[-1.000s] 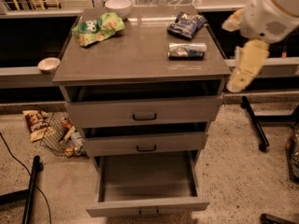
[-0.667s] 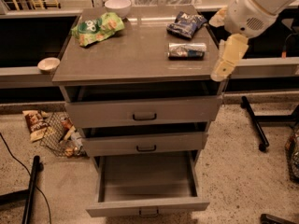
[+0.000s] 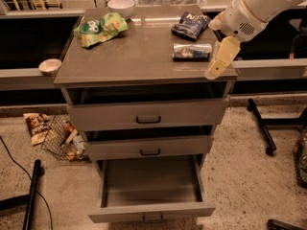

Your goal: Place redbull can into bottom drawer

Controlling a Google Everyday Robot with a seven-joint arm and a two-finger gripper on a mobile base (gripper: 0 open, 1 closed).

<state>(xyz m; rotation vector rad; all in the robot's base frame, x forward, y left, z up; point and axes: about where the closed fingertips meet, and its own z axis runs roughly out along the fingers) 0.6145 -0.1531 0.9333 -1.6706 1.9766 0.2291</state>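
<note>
Camera view: the redbull can (image 3: pixel 192 51) lies on its side near the right edge of the table (image 3: pixel 134 56), ungrasped. The gripper (image 3: pixel 217 63) hangs at the front right corner, just beside the can; it is fully open. Approach across the can's narrow width. The dark blue bag (image 3: pixel 191 24) crowds the can's far side. The bottom drawer (image 3: pixel 151 212) stands open below.

Green snack bag (image 3: pixel 98 28), blue snack bag (image 3: pixel 191 25) — white bowl (image 3: pixel 121 6) behind.

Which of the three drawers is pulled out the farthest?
The bottom drawer: its whole inside shows, while the top drawer and middle drawer stick out only slightly. The gripper hangs near the redbull can.
</note>
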